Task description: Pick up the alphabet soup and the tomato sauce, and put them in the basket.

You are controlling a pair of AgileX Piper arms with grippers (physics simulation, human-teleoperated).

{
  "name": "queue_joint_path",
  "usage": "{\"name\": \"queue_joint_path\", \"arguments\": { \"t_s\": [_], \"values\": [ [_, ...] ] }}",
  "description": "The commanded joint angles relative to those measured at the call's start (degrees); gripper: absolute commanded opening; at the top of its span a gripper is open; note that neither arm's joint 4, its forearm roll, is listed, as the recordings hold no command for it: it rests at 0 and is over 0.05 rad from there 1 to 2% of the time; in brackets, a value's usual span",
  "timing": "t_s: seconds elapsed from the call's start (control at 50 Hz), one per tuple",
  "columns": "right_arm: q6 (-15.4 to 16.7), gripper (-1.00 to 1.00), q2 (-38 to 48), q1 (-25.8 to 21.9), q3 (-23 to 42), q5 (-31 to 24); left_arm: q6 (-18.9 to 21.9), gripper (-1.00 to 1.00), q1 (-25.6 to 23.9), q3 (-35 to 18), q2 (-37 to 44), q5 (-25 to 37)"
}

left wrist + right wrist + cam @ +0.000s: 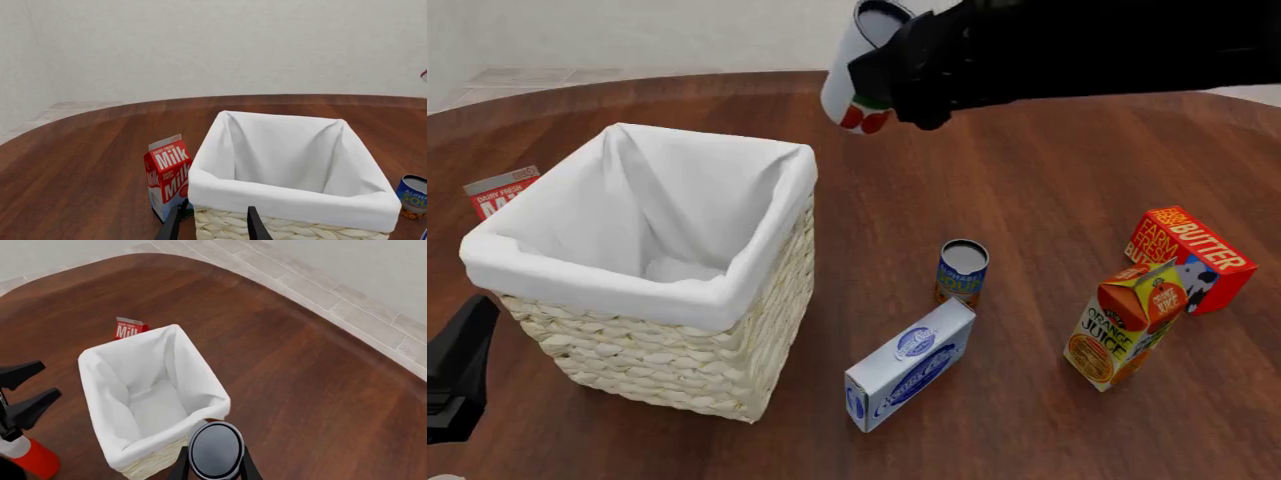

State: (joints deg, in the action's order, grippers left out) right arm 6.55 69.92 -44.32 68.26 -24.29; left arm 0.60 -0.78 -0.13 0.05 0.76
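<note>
Left gripper [457, 375]: lowest in the front view, low at the near left corner of the basket; the left wrist view shows its two dark fingers [256, 225] spread with nothing between them, the wicker just ahead.
Blue-and-white flat box [910, 364]: near the front, lying on the table right of the basket.
Orange juice carton [1122, 324]: upright at the near right, just beside the red butter box [1186, 258].
Alphabet soup [961, 272]: standing on the table between basket and cartons, apart from all of them, untouched.
Basket [747, 305]: left of centre, white lining folded over the rim, nothing visible inside.
Milk carton [503, 191]: behind the basket's left side, mostly hidden.
Tomato sauce [862, 65]: off the table, tilted, carried high past the basket's far right corner.
Right gripper [213, 471]: pinching the tomato sauce; the right wrist view shows a finger on either side of the can's dark top, with the basket's opening below and ahead.
Step in hand: carrying the first can to the basket; it seems not yet over the opening.
Next move: likely bring the can toward the left and nearer, centre it above the lining, lower it, then part the fingers.
Afterwards: the alphabet soup remains to be fetched.
</note>
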Motion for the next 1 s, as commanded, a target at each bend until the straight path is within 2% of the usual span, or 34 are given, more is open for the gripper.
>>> {"name": "queue_joint_path", "arguments": {
  "t_s": [0.02, 0.16, 1.0],
  "values": [
    [-0.73, -1.00, 2.19, -2.16, 0.99, 1.10, -0.14, 1.00, -0.03, -0.01, 0.00, -0.13],
    [-0.55, -1.00, 3.51, -4.38, 2.02, 1.23, -0.26, 1.00, -0.08, 0.01, -0.02, -0.14],
    [0.48, -1.00, 9.38, -9.84, 5.26, 2.44, -1.12, 1.00, 0.07, 0.05, -0.03, -0.37]
  ]
}}
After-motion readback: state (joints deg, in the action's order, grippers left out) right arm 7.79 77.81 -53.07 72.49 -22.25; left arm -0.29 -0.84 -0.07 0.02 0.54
